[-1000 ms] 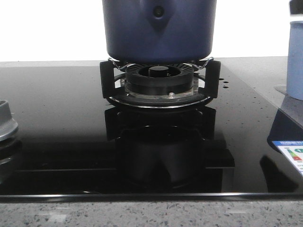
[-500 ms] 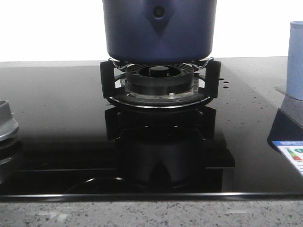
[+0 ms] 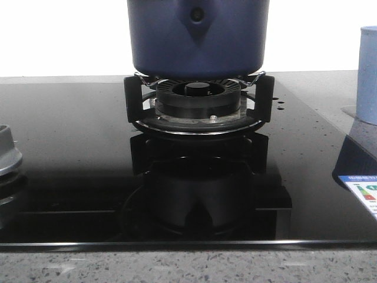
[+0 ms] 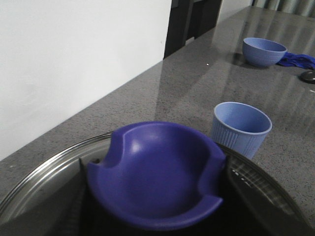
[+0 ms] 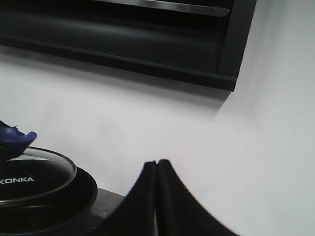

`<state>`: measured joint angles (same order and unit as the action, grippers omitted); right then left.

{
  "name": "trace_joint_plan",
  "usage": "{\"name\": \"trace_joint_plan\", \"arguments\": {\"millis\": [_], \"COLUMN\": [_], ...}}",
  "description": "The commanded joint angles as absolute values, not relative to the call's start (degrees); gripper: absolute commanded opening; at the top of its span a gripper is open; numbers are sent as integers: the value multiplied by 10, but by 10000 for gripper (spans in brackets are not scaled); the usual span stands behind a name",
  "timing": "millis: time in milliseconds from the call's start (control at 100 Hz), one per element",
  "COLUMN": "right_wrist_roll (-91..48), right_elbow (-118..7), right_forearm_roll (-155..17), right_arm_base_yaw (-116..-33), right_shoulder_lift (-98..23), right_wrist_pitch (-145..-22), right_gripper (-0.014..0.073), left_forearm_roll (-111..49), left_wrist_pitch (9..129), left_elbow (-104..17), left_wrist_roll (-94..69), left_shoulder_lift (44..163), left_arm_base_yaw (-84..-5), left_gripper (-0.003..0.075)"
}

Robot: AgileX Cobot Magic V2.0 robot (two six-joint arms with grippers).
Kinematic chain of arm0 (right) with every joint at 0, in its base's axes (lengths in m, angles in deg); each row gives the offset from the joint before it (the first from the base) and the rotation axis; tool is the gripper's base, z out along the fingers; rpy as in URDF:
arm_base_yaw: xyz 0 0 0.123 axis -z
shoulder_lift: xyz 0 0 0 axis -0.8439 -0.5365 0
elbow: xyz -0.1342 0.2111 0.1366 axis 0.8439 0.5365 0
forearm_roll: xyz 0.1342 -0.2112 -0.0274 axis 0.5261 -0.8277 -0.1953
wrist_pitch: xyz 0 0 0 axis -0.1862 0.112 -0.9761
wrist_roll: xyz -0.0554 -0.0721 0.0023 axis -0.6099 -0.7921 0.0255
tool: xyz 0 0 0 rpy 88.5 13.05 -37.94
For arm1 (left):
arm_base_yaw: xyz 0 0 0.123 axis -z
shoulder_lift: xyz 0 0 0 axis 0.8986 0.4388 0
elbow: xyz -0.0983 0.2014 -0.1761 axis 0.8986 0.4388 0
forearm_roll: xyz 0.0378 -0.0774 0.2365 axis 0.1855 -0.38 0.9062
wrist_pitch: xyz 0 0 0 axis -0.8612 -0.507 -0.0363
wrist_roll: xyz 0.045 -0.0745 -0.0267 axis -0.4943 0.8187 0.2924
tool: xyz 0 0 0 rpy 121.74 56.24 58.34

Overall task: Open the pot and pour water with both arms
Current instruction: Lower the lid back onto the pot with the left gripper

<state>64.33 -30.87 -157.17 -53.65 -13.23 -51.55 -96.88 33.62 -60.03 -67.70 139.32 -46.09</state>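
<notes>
The dark navy pot [image 3: 198,35] stands on the burner grate [image 3: 198,103] at the middle back; its top is cut off by the front view's upper edge. In the left wrist view its glass lid [image 4: 44,182] fills the near field, and my left gripper [image 4: 157,199] is shut on the lid's blue curved knob [image 4: 157,167], a dark finger [image 4: 248,196] pressed to each side. My right gripper [image 5: 156,164] is shut on nothing, held up in front of the white wall beside the lid [image 5: 34,169] and the pot's rim [image 5: 83,191].
A pale blue ribbed cup [image 3: 368,71] [image 4: 241,125] stands right of the black glass cooktop [image 3: 70,147]. A grey metal control knob sits at the left edge. Farther along the grey counter are a blue bowl [image 4: 264,50] and blue cloth [image 4: 298,60]. A dark range hood [image 5: 123,39] hangs overhead.
A dark gripper tip above the cup at the front view's upper right has left that view. A round reflection has grown in the cooktop's front glass. The pot has not moved.
</notes>
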Motion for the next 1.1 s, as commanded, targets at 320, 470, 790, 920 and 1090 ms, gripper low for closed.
{"name": "trace_joint_plan", "arguments": {"millis": [320, 470, 790, 920, 1090], "right_wrist_roll": [648, 648, 648, 648, 648], "right_elbow": [-322, -320, -277, -274, -274], "right_forearm_roll": [-1574, -1579, -1579, -1579, -1579], "right_arm_base_yaw": [-538, -538, -538, -538, -538], "right_shoulder_lift": [-131, -133, -133, -133, -133], "right_wrist_pitch": [-507, -510, -505, -505, -505], "right_gripper": [-67, -67, -67, -67, -67], "left_forearm_roll": [-1015, -1003, -992, -993, -993], "left_wrist_pitch": [304, 282, 261, 263, 277], "left_elbow": [-658, -658, -658, -658, -669], "left_wrist_roll": [-689, -694, -723, -733, -751], "left_shoulder_lift": [1420, 1420, 1420, 1420, 1420], "left_arm_base_yaw": [-446, -444, -444, -440, -425], "left_gripper": [294, 294, 294, 294, 294]}}
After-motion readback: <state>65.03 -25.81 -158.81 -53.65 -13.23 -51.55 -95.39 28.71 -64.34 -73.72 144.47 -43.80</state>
